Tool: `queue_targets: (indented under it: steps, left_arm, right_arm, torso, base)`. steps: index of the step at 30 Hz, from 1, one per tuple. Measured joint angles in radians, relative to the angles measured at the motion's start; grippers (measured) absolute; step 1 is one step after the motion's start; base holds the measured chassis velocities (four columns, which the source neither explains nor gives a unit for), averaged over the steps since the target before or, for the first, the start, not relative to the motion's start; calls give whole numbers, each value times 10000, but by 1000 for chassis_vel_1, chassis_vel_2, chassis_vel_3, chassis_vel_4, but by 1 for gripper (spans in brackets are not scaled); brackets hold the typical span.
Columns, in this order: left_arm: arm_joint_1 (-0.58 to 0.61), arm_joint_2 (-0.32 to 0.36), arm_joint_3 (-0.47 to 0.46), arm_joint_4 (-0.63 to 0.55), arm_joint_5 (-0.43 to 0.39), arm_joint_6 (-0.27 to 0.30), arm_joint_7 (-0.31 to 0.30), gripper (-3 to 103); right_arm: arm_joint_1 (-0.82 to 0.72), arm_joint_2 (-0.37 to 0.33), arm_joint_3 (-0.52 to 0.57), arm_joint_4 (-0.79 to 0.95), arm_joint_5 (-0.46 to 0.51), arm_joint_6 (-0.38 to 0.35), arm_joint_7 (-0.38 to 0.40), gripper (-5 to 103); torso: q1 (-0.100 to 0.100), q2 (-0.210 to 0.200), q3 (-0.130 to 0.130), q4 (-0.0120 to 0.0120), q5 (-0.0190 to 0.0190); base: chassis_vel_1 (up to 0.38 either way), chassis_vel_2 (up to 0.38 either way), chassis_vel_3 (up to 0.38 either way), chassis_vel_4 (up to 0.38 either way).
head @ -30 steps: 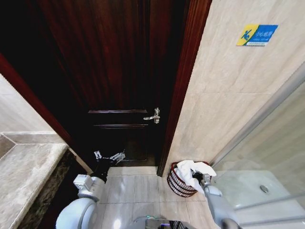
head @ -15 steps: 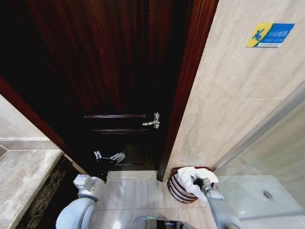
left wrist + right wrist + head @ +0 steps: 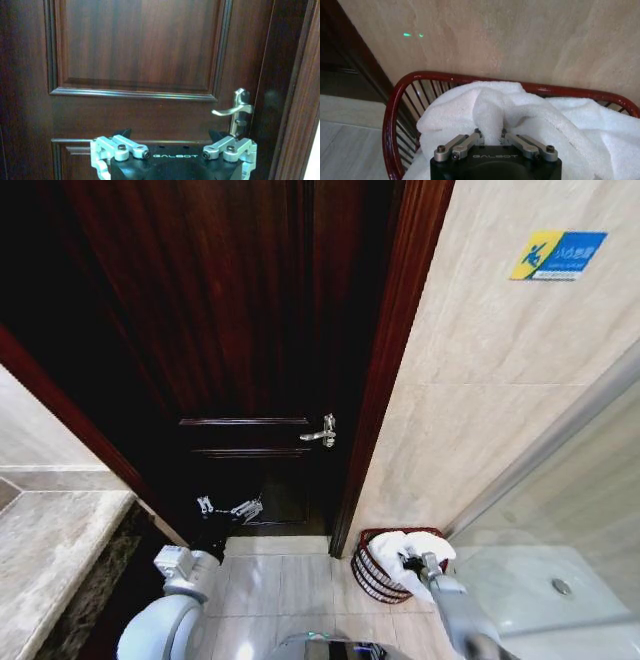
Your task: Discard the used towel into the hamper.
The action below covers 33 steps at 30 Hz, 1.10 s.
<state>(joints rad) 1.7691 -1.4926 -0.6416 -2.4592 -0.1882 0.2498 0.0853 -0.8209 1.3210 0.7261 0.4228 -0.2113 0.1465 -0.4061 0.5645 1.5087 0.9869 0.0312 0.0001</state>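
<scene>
The hamper [image 3: 372, 572], a round reddish-brown wire basket, stands on the floor against the beige wall, right of the door. The white towel [image 3: 400, 555] bulges out of its top. My right gripper [image 3: 415, 563] is over the hamper, shut on a raised fold of the towel [image 3: 490, 112], with the red rim [image 3: 395, 105] curving around the cloth. My left gripper [image 3: 225, 508] hangs open in front of the dark door, low on the left; its fingers [image 3: 125, 144] hold nothing.
A dark wooden door [image 3: 250, 360] with a silver lever handle [image 3: 322, 430] fills the middle. A marble counter [image 3: 50, 550] lies at the left. A glass shower panel and white shower floor [image 3: 540, 580] are at the right. Tiled floor [image 3: 290, 580] lies between.
The head camera has tilted, shifting the whole picture. My right gripper has sunk a little with the towel, which now sits lower in the hamper. The left arm has not moved.
</scene>
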Motion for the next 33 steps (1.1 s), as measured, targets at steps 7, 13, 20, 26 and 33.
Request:
queue_targets:
  steps: [7, 13, 20, 26, 33]
  left_arm:
    - [-1, 0, 0, 0, 0, 0, 0, 100]
    - [0, 0, 0, 0, 0, 0, 0, 100]
    - [0, 0, 0, 0, 0, 0, 0, 100]
    - [0, 0, 0, 0, 0, 0, 0, 100]
    - [-1, 0, 0, 0, 0, 0, 0, 100]
  right_arm:
    - [-131, -62, 0, 134, 34, -31, 36, 10]
    - [-66, -174, -13, 0, 173, -136, -16, 10]
    - [419, -323, -55, -587, 134, -281, -332, 10]
    - [900, -224, -51, -1143, -377, -320, -345, 10]
    - [1177, 69, -74, -1431, -614, -407, -241, 10]
  torso:
    - [-158, -334, -182, 0, -1]
    - [-358, -767, -414, 0, -2]
    - [-564, -1205, -647, 0, -2]
    - [-750, -1616, -870, -1, -4]
    - [-955, -2052, -1104, 0, -1]
  base:
    - [0, 0, 0, 0]
    - [0, 0, 0, 0]
    - [0, 0, 0, 0]
    - [0, 0, 0, 0]
    - [0, 0, 0, 0]
